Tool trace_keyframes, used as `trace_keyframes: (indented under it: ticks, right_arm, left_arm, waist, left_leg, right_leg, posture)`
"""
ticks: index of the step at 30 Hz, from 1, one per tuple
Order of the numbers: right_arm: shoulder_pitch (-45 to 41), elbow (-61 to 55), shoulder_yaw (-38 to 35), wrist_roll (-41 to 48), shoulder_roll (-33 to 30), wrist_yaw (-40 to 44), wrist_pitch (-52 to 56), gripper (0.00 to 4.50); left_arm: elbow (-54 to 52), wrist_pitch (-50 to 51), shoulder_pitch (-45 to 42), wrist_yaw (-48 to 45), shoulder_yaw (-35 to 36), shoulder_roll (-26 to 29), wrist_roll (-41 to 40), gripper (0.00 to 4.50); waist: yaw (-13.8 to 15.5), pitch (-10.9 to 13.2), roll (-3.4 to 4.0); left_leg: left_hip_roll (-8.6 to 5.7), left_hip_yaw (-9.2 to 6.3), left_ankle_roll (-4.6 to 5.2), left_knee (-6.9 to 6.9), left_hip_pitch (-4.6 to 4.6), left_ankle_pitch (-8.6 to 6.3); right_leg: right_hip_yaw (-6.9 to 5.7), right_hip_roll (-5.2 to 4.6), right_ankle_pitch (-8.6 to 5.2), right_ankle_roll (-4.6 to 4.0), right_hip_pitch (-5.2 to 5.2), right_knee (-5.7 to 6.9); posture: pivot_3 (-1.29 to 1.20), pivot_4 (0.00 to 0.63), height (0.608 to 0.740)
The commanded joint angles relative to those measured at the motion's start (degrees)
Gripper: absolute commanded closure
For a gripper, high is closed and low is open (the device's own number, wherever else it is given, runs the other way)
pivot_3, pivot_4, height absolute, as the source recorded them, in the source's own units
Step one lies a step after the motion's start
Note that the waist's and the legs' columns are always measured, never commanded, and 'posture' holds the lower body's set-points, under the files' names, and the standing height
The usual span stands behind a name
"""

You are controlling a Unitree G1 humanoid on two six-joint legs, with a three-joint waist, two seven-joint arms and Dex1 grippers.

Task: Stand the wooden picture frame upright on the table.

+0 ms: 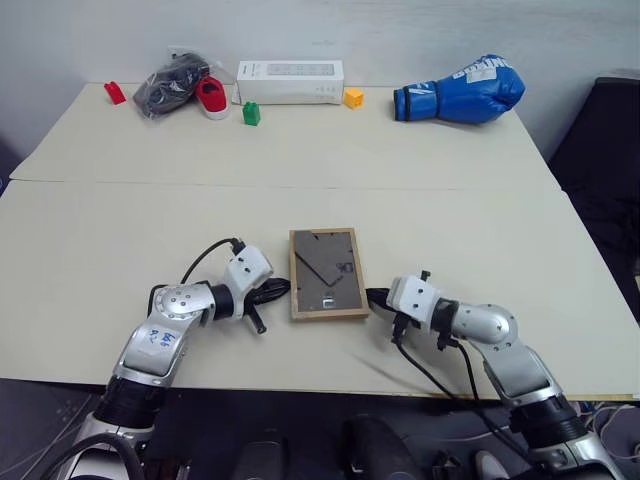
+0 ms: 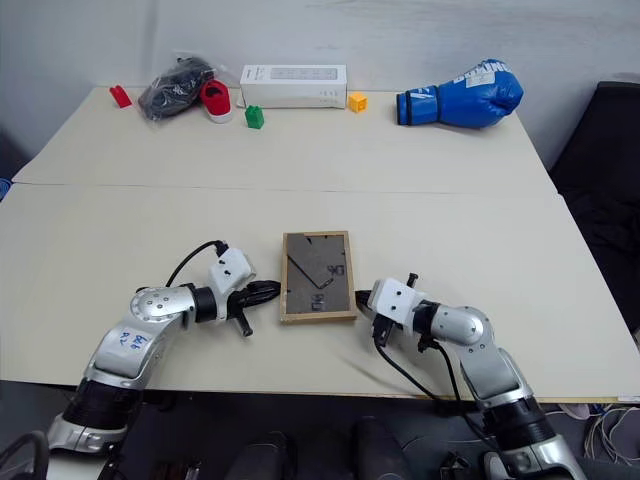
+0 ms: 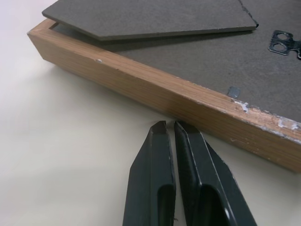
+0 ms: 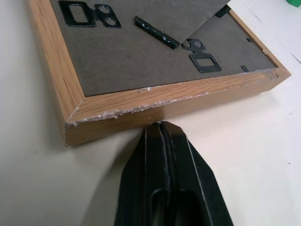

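One wooden picture frame [image 1: 327,273] lies flat, back side up, on the near half of the bench [image 1: 300,150], close to the middle of the near edge. Its border is light, grained wood with square edges, chipped and scuffed pale along the rim. The back panel is matte dark grey board, and a thin fold-out stand [image 3: 150,19] of the same board lifts slightly off it. Small black metal hangers [image 4: 89,14] are fixed to the panel.

The left claw [image 1: 277,290] lies low over the bench, its two black tapered fingers [image 3: 150,188] pressed together with only a hairline between them, holding nothing. Their tips sit just beside the frame's left wooden side; whether they touch it I cannot tell. The left arm is bent at the elbow and angles in toward the frame.

The right claw [image 1: 377,296] mirrors it from the other side, fingers closed flat against each other and empty, tips right at the frame's right side.

Along the far edge of the bench lie a red block [image 1: 115,92], a dark bag [image 1: 170,85] beside a red shoe [image 1: 211,97], a green block [image 1: 251,113], a long white box [image 1: 290,81], a yellow cube [image 1: 353,97] and a glossy blue boxing glove [image 1: 460,92].
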Motion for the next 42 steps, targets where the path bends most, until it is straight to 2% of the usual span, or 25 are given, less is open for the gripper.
trace_keyframes:
  ticks: [1, 2, 4, 7, 9, 13, 18, 23, 31, 32, 34, 38, 40, 42]
  right_arm:
    - [1.1, -2.9, -2.2, 0.9, -1.8, -0.4, 1.4, 4.5]
    - [1.0, -1.9, -4.0, 1.4, -3.8, 0.3, 0.8, 4.5]
    - [-0.2, 0.6, -5.5, 1.8, -7.0, 2.0, -1.7, 4.5]
    - [-4.4, 6.0, -3.7, 0.9, -7.6, 3.3, -5.4, 4.5]
    - [-8.0, 10.6, -1.9, -0.3, -6.5, 3.9, -8.1, 4.5]
    - [-13.1, 18.1, 0.4, -2.1, -4.6, 4.2, -12.8, 4.5]
    - [-16.3, 22.0, 2.2, -2.9, -2.4, 4.1, -14.9, 4.5]
    - [-16.4, 21.5, 3.3, -3.2, -0.4, 4.0, -15.5, 4.5]
    - [-15.0, 20.1, 3.6, -3.9, 0.4, 3.6, -15.6, 4.5]
    - [-14.8, 19.9, 3.6, -3.8, 0.5, 3.6, -15.4, 4.5]
    - [-14.5, 19.1, 3.4, -3.5, 0.6, 3.5, -14.8, 4.5]
    - [-13.9, 17.4, 3.0, -2.6, 0.9, 3.8, -13.2, 4.5]
    - [-13.0, 16.6, 2.2, -1.9, 0.4, 3.9, -13.1, 4.5]
    - [-12.0, 15.8, 0.8, -1.3, -0.5, 3.9, -14.0, 4.5]
  left_arm:
    - [-1.3, 2.2, 1.1, 0.0, 2.2, 1.8, -0.9, 4.24]
    - [-0.3, 10.1, -0.4, -1.8, 6.5, 3.5, -5.8, 4.24]
    - [3.2, 30.3, -5.8, -4.0, 13.6, 5.9, -15.6, 3.84]
    - [10.5, 56.9, -15.4, -11.1, 11.5, 10.7, -25.8, 3.04]
    - [20.7, 63.0, -22.6, -10.1, 11.3, 8.7, -28.5, 2.54]
    - [37.5, 63.4, -32.3, -4.1, 7.9, 4.2, -29.9, 1.42]
    - [42.7, 63.4, -36.0, -0.5, 3.7, -0.4, -31.6, 1.42]
    - [48.9, 63.4, -38.2, 5.6, 9.6, -6.7, -32.7, 1.42]
    - [49.3, 63.4, -36.3, 12.4, 14.3, -9.9, -37.1, 1.42]
    - [49.0, 63.4, -36.1, 13.5, 15.4, -10.3, -37.2, 1.72]
    - [49.2, 63.4, -35.9, 16.0, 18.6, -11.4, -37.8, 1.96]
    - [47.4, 63.4, -34.9, 18.9, 20.4, -12.4, -39.6, 3.0]
    - [46.7, 63.4, -34.4, 20.0, 21.2, -12.5, -42.4, 3.25]
    - [46.3, 63.4, -34.2, 21.5, 22.7, -12.3, -44.5, 3.25]
  waist:
    - [0.0, 0.0, 0.0]
    - [0.0, 0.0, 0.0]
    - [0.0, 0.0, -0.03]
    - [-0.2, 0.1, -0.11]
    - [-0.2, 0.1, -0.05]
    - [-0.2, 0.1, -0.06]
    - [-0.2, 0.1, -0.08]
    - [-0.2, 0.1, -0.08]
    - [0.0, 0.0, -0.08]
    - [0.0, 0.0, -0.09]
    - [0.0, 0.0, -0.09]
    - [0.0, 0.0, -0.1]
    - [0.0, 0.0, -0.1]
    - [0.1, 0.0, -0.1]
  left_leg:
    - [0.0, 0.0, 0.0, 0.0, 0.0, 0.0]
    - [0.0, 0.0, 0.0, 0.0, 0.01, 0.0]
    - [-0.02, 0.0, 0.03, 0.01, 0.03, -0.01]
    - [-0.04, -0.05, 0.26, 0.01, 0.04, -0.12]
    - [-0.08, -0.05, 0.29, 0.01, 0.06, -0.13]
    - [-0.1, -0.05, 0.03, 0.07, 0.03, 0.02]
    - [-0.08, -0.05, 0.02, 0.31, -0.12, 0.0]
    - [-0.08, -0.06, 0.0, 0.53, -0.12, 0.0]
    - [-0.1, -0.08, -0.02, 0.68, -0.12, -0.02]
    - [-0.1, -0.08, -0.02, 0.7, -0.12, -0.02]
    - [-0.1, -0.09, -0.02, 0.71, -0.12, -0.02]
    - [-0.1, -0.09, -0.04, 0.7, -0.12, -0.03]
    - [-0.1, -0.1, -0.05, 0.74, -0.12, -0.03]
    - [-0.1, -0.11, -0.06, 0.73, -0.12, -0.04]
  right_leg:
    - [0.0, 0.0, 0.0, 0.0, 0.0, 0.0]
    - [0.0, 0.0, 0.0, 0.0, 0.02, 0.01]
    - [-0.01, 0.0, 0.0, 0.0, 0.05, 0.04]
    - [-0.06, 0.05, 0.0, 0.0, 0.06, 0.05]
    - [-0.06, 0.07, 0.0, 0.0, 0.08, 0.03]
    - [-0.06, 0.04, 0.0, 0.0, 0.03, 0.03]
    - [-0.1, -0.05, 0.0, 0.0, -0.07, 0.05]
    - [-0.11, -0.08, 0.0, 0.0, -0.07, 0.28]
    - [-0.11, -0.11, 0.0, 0.01, -0.04, 0.39]
    - [-0.12, -0.11, 0.0, 0.01, -0.03, 0.39]
    - [-0.13, -0.12, 0.0, 0.01, -0.03, 0.39]
    - [-0.13, -0.11, 0.0, 0.01, -0.04, 0.4]
    - [-0.14, -0.13, 0.0, 0.01, -0.02, 0.41]
    - [-0.14, -0.13, 0.0, 0.01, -0.02, 0.4]
  posture:
    - [0.0, 0.15, 0.74]
    - [0.0, 0.15, 0.74]
    - [0.0, 0.15, 0.74]
    - [0.0, 0.15, 0.74]
    - [0.0, 0.15, 0.74]
    - [0.0, 0.15, 0.74]
    - [0.0, 0.15, 0.74]
    - [0.0, 0.15, 0.74]
    - [0.0, 0.15, 0.74]
    - [0.0, 0.15, 0.74]
    - [0.0, 0.15, 0.74]
    - [0.0, 0.15, 0.74]
    - [0.0, 0.15, 0.74]
    - [0.0, 0.15, 0.74]
